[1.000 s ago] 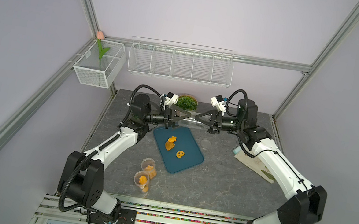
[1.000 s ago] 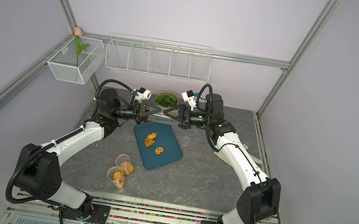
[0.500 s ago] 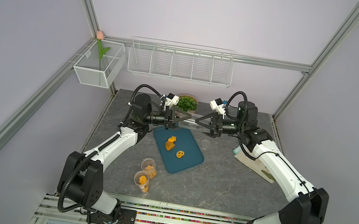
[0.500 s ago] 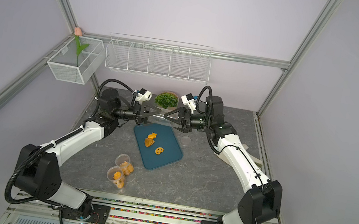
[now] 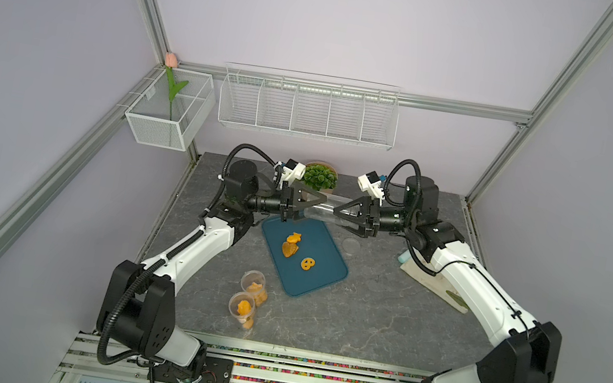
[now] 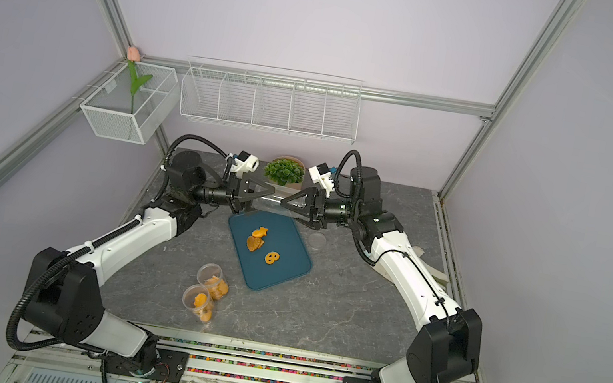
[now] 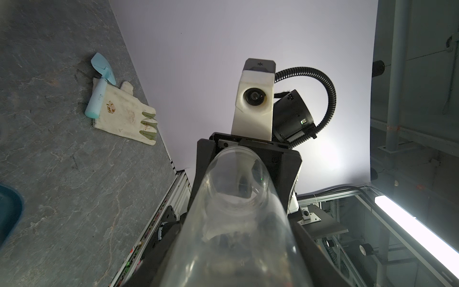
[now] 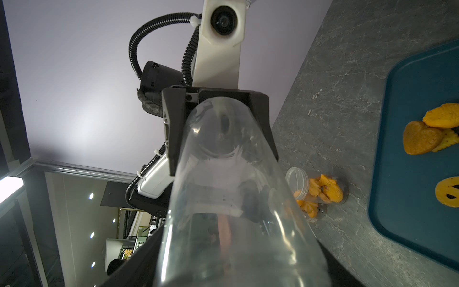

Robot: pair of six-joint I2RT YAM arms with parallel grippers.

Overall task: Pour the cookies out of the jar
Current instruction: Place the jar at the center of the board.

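Left hand [image 5: 314,205] holds jar [image 5: 329,206] above grey stone tabletop [image 5: 367,321], lilac walls [image 5: 326,14] around

Potted plant [image 5: 320,176], wire rack [image 5: 307,110], mesh basket [image 5: 154,131] with tulip [image 5: 171,60], stained glove [image 7: 124,113]

White shells with black joints are gleaming on the left arm [image 5: 203,243] and right arm [image 5: 470,283]. Black angular fingers [image 7: 206,159] are fronting each one; right behind them a grey-capped white camera housing [image 7: 250,119] is sitting, ribbed black cable [image 7: 331,99] curling farther back.
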